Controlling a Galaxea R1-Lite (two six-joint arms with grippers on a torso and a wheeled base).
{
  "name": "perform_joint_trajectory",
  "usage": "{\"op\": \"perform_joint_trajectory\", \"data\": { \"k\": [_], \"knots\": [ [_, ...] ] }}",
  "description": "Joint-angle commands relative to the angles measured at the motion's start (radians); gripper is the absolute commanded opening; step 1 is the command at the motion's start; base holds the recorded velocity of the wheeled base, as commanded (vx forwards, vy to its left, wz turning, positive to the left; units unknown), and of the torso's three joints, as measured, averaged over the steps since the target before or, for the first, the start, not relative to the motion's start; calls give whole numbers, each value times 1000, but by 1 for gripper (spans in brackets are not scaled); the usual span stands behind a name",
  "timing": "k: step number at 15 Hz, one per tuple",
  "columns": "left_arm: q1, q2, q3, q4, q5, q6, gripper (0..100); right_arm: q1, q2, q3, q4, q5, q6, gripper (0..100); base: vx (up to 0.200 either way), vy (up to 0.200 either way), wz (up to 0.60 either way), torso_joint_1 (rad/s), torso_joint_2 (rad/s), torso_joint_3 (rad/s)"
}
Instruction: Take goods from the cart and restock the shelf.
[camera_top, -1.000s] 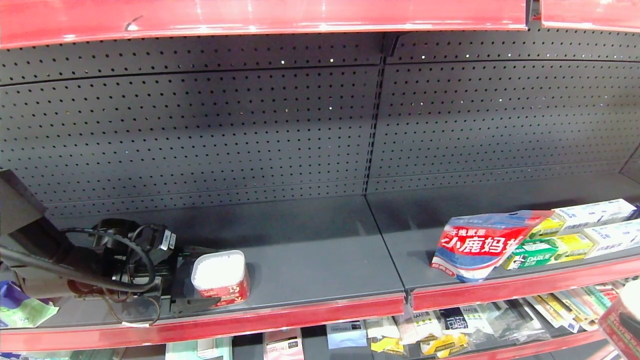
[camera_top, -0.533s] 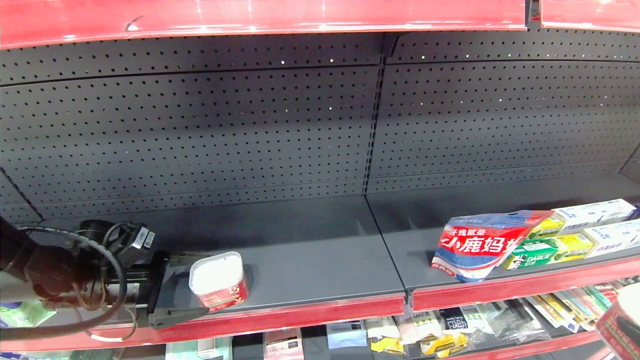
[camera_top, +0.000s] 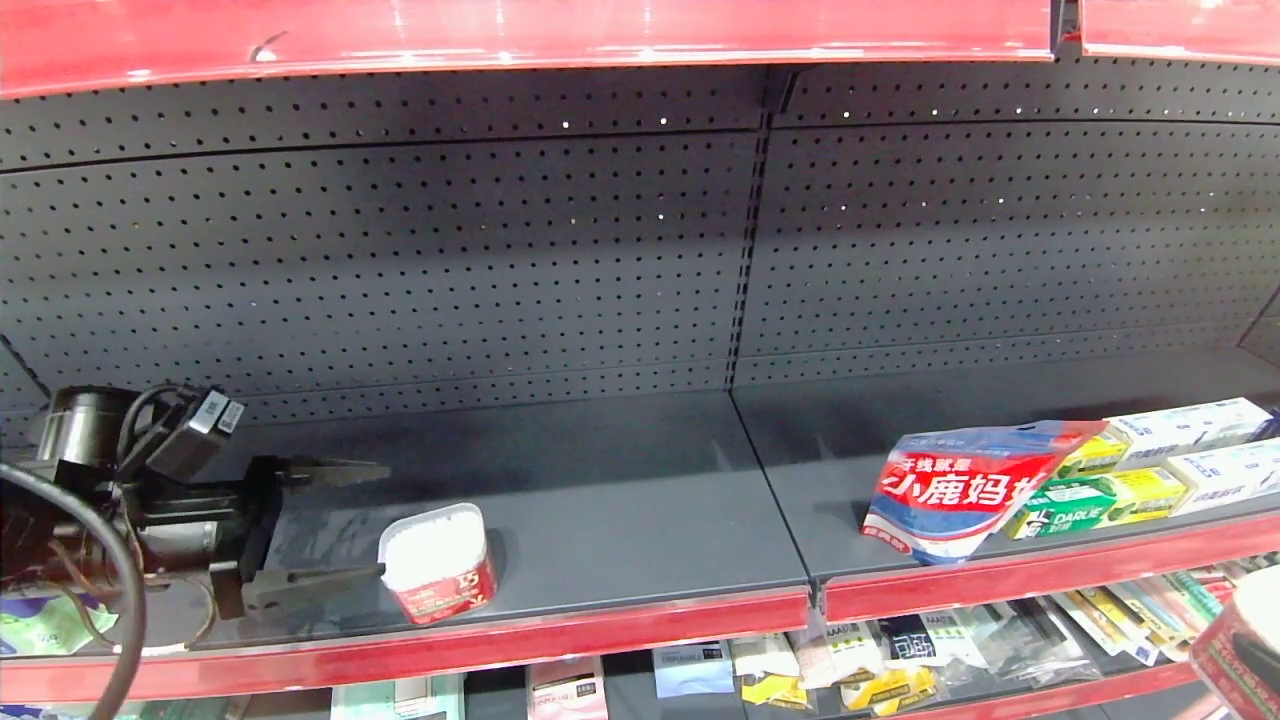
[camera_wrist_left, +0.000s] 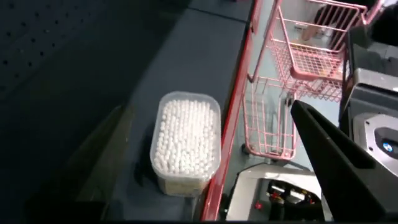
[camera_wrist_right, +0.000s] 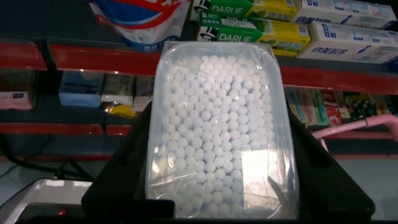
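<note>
Two swab tubs. Left gripper (camera_top: 366, 520) fingers spread, empty; shelf tub (camera_top: 438, 562) stands on the shelf (camera_top: 620, 520) just past their tips, long axis in line with them (contact unclear). Right gripper (camera_wrist_right: 219, 146) clamps the second tub (camera_wrist_right: 217, 93) across its long sides, probably next in.

Tubs of cotton swabs: two, namely the tub on the shelf (camera_top: 437, 560) and the held tub (camera_wrist_right: 217, 124). Printed pouch (camera_top: 965, 490): one, red, white and blue. Green boxes: two, the front green box (camera_top: 1075, 500) and the rear green box (camera_top: 1095, 455). White boxes: two counted in the head view, the near white box (camera_top: 1230, 472) and the far white box (camera_top: 1190, 425). Pink cart (camera_wrist_left: 308, 65): one. Packets on the lower tier (camera_top: 900, 650): crowded together, number cannot be told
</note>
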Motion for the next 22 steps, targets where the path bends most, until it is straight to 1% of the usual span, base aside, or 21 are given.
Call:
{"op": "perform_joint_trajectory", "data": {
  "k": [1,2,3,4,5,6,7,8,9,11,12,13,14,15,16,17,18,19,20,21,22],
  "knots": [
    [-2,-64,-48,-5,64,-40,100,2,-1,-2,-1,0,-1,0,0,0,0,0,0,0],
    [11,-55,-82,-7,105,-57,100,0,-8,-5,-1,0,1,0,0,0,0,0,0,0],
    [28,-47,-105,-13,127,-66,100,2,-11,-6,-1,0,1,0,0,0,0,0,0,0],
    [51,-30,-144,-40,220,-84,100,2,-21,-8,-1,15,1,0,0,0,0,0,0,0],
    [59,-32,-158,-79,280,-118,100,0,-21,-10,-1,26,1,0,0,0,0,0,0,0],
    [59,-38,-163,-132,351,-167,100,2,-21,-11,-1,28,1,0,0,0,0,0,0,0],
    [57,-47,-157,-214,461,-233,100,2,-21,-14,-1,29,1,0,0,0,0,0,0,0],
    [31,-81,-118,-323,664,-368,100,2,-21,-16,-2,29,1,0,0,0,0,0,0,0],
    [-26,-113,-85,-384,855,-488,100,2,-23,-14,-4,29,1,0,0,0,0,0,0,0],
    [-190,-137,-65,-462,1294,-764,100,0,-35,-14,-6,46,7,0,0,0,0,0,0,0],
    [-277,-136,-77,-496,1521,-923,100,-3,-47,-11,-6,58,8,0,0,0,0,0,0,0],
    [-325,-147,-72,-504,1595,-1009,100,-2,-47,-13,-6,65,13,0,0,0,0,0,0,0],
    [-345,-177,-56,-499,1595,-1051,100,-2,-44,-14,-6,69,19,0,0,0,0,0,0,0],
    [-375,-277,9,-470,1576,-1075,100,-2,-44,-14,-6,86,24,0,0,0,0,0,0,0],
    [-391,-334,49,-444,1546,-1075,100,-2,-44,-17,-6,98,24,0,0,0,0,0,0,0],
    [-407,-525,155,-341,1420,-1065,100,-2,-46,-16,-4,121,24,0,0,0,0,0,0,0],
    [-407,-667,196,-234,1335,-1025,100,0,-46,-16,-4,132,24,0,0,0,0,0,0,0],
    [-404,-809,208,-94,1266,-992,100,0,-46,-16,-4,155,24,0,0,0,0,0,0,0],
    [-404,-940,201,64,1219,-982,100,0,-43,-19,-4,189,22,0,0,0,0,0,0,0],
    [-406,-1055,181,211,1193,-966,100,-2,-40,-26,-1,204,20,0,0,0,0,0,0,0],
    [-407,-1138,172,308,1179,-954,100,2,-31,-42,-1,206,16,0,0,0,0,0,0,0]
  ]
}}
